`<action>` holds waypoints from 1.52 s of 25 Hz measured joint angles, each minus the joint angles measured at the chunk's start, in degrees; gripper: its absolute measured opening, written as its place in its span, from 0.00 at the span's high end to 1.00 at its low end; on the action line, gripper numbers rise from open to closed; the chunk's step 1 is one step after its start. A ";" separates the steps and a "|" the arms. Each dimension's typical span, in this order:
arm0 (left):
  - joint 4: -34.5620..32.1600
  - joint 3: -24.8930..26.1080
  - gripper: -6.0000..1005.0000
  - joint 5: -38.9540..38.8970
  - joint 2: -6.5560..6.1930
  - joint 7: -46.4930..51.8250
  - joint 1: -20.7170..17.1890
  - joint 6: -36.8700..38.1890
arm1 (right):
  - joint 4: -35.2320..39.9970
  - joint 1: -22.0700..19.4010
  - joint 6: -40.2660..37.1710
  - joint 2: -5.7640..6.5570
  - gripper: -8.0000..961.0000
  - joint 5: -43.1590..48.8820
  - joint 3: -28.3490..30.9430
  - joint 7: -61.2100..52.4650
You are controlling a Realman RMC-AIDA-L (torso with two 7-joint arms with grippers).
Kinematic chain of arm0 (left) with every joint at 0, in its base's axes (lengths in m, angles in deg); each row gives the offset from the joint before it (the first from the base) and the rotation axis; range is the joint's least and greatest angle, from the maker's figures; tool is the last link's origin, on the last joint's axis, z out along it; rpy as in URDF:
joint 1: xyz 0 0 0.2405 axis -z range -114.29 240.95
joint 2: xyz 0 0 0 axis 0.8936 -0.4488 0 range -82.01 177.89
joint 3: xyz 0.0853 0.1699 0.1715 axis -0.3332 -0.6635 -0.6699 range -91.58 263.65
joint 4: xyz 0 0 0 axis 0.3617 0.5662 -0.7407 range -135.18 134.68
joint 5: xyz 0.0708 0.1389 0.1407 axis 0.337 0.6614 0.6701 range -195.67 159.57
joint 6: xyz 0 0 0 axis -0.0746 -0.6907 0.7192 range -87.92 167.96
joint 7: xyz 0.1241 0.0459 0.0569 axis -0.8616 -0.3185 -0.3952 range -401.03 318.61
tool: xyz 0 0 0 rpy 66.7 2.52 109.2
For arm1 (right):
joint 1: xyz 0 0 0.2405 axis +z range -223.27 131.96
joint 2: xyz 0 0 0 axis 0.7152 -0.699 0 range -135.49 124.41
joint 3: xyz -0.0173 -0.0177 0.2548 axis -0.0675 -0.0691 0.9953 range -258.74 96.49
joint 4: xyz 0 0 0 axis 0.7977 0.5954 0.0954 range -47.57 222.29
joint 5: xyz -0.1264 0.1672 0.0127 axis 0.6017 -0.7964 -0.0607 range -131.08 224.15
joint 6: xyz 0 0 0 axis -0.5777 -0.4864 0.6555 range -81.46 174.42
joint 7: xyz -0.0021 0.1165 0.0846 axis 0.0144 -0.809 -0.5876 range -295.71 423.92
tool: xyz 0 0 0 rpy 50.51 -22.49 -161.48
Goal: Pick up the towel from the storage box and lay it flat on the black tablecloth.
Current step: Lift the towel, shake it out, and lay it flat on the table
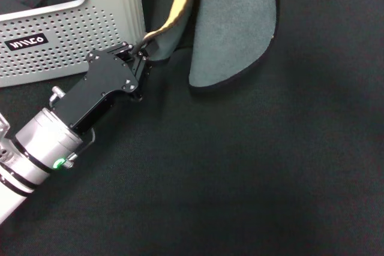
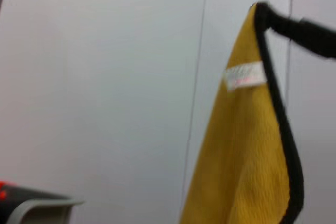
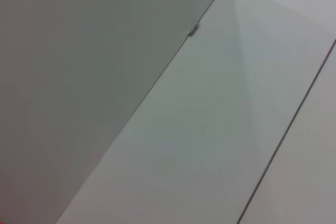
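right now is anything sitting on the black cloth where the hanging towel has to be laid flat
Nothing visible does. The fleecy yellow and grey-green towel hangs over the large matte black tablecloth, held at one edge by the left tool. The light grey perforated plastic storage box stands off to the left side.

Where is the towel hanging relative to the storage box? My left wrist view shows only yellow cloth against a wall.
Observer: The towel hangs outside the storage box, beside its right wall, over the black tablecloth.
Operator: Which face shows in the head view?
Observer: Mostly the grey-green one; yellow shows only along a folded edge.
Operator: Is my left gripper on it?
Observer: Yes, the left gripper pinches that folded edge low down, next to the box corner. The towel's top runs out of the head view, and the right gripper shows in no view.
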 joint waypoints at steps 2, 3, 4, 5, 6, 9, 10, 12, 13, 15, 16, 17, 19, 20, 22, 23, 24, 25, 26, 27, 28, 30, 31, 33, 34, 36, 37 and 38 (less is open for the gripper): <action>-0.08 -0.29 0.93 0.00 0.00 0.02 -0.08 0.71 | 0.73 -0.78 -0.75 0.24 0.97 0.17 -0.67 -1.02; -0.23 -0.61 0.94 0.00 0.00 0.18 -0.26 2.24 | 1.05 -1.15 -1.03 0.36 0.97 0.23 -1.00 -1.34; -0.44 -1.08 0.95 0.00 -0.03 1.19 -0.57 4.31 | 1.46 -1.79 -1.43 0.50 0.97 0.42 -1.49 -1.62; -0.60 -1.40 0.97 0.00 -0.10 1.85 -0.63 4.88 | 2.00 -2.64 -1.85 0.69 0.97 0.49 -2.06 -1.86; -0.91 -1.96 0.98 -0.01 -0.29 3.34 -0.75 5.72 | 2.55 -3.42 -2.27 0.90 0.97 0.51 -2.57 -2.08; -3.57 -4.39 0.98 0.18 -0.84 8.16 -1.38 7.02 | 4.65 -6.58 -3.07 1.74 0.97 0.94 -4.03 -3.42; -5.08 -5.09 0.98 0.61 -1.04 9.53 -1.80 7.15 | 5.59 -7.87 -3.17 1.90 0.97 1.71 -4.36 -4.26; -9.33 -6.05 0.98 2.48 -1.59 12.66 -3.38 7.29 | 7.14 -10.06 -3.52 2.00 0.97 3.88 -4.90 -6.24; -11.41 -6.19 0.98 3.53 -1.82 14.02 -4.31 7.31 | 8.12 -11.48 -3.58 1.98 0.97 5.47 -5.30 -7.61; -15.96 -6.16 0.98 5.92 -2.42 17.24 -6.55 7.33 | 9.89 -14.05 -3.55 1.96 0.97 8.35 -6.05 -9.96; -17.88 -6.09 0.98 6.94 -2.71 18.87 -7.51 7.35 | 10.59 -15.29 -3.39 1.95 0.97 9.47 -6.38 -10.85; -19.66 -6.00 0.98 7.88 -3.04 20.39 -8.36 7.37 | 11.10 -16.52 -3.02 1.95 0.97 10.41 -6.69 -11.59; -22.98 -6.01 0.98 9.31 -3.86 23.51 -10.15 7.53 | 11.58 -18.49 -2.06 1.95 0.97 11.58 -7.01 -12.46; -24.08 -6.00 0.98 9.82 -4.07 24.58 -10.75 7.62 | 11.83 -20.01 -1.22 1.93 0.97 12.27 -7.20 -13.09; -28.03 -5.99 0.98 11.02 -4.69 28.20 -13.49 7.96 | 11.98 -21.45 0.21 1.89 0.97 13.11 -7.26 -14.09; -29.62 -5.95 0.98 11.21 -4.96 29.52 -14.80 8.06 | 12.28 -24.48 4.51 1.80 0.97 15.77 -6.61 -17.55; -31.30 -5.94 0.98 11.49 -5.24 30.79 -16.16 8.28 | 12.53 -25.47 5.88 1.65 0.97 16.95 -6.24 -18.89; -33.44 -5.88 0.98 11.94 -5.51 32.27 -17.75 8.70 | 12.94 -27.00 7.95 1.47 0.97 18.89 -5.69 -20.86; -35.44 -5.82 0.98 12.56 -5.61 33.38 -18.74 9.29 | 13.86 -29.00 9.75 1.12 0.97 20.80 -5.12 -22.54; -36.76 -5.75 0.98 13.10 -5.62 34.18 -19.39 9.75 | 14.92 -31.35 11.54 0.90 0.97 22.70 -4.44 -24.31; -38.99 -5.67 0.98 14.00 -5.59 35.35 -20.20 10.42 | 15.98 -33.81 13.44 0.62 0.97 24.25 -3.83 -25.62; -41.55 -5.52 0.98 15.22 -5.43 38.17 -21.34 10.78 | 17.40 -37.39 18.30 0.11 0.97 27.11 -2.19 -28.19; -42.92 -5.22 0.98 15.81 -5.40 39.85 -22.16 10.98 | 18.04 -38.77 22.48 -0.13 0.97 28.85 -0.51 -30.73; -44.83 -4.77 0.98 16.94 -5.38 43.06 -23.47 11.74 | 18.70 -39.84 28.68 -0.22 0.97 30.70 2.51 -35.00; -45.63 -4.74 0.98 17.42 -5.32 44.53 -23.88 12.20 | 18.76 -40.17 32.19 -0.24 0.97 31.27 4.47 -37.83; -46.72 -4.73 0.98 18.17 -5.19 46.79 -24.10 12.91 | 18.79 -40.82 38.54 -0.26 0.97 32.09 8.51 -42.15; -47.18 -4.73 0.98 18.47 -5.14 47.93 -24.27 13.39 | 18.71 -41.05 41.12 -0.27 0.97 32.19 10.14 -43.79; -47.43 -4.72 0.98 18.68 -5.11 48.64 -24.45 13.74 | 18.60 -41.31 43.87 -0.28 0.97 32.35 11.59 -45.32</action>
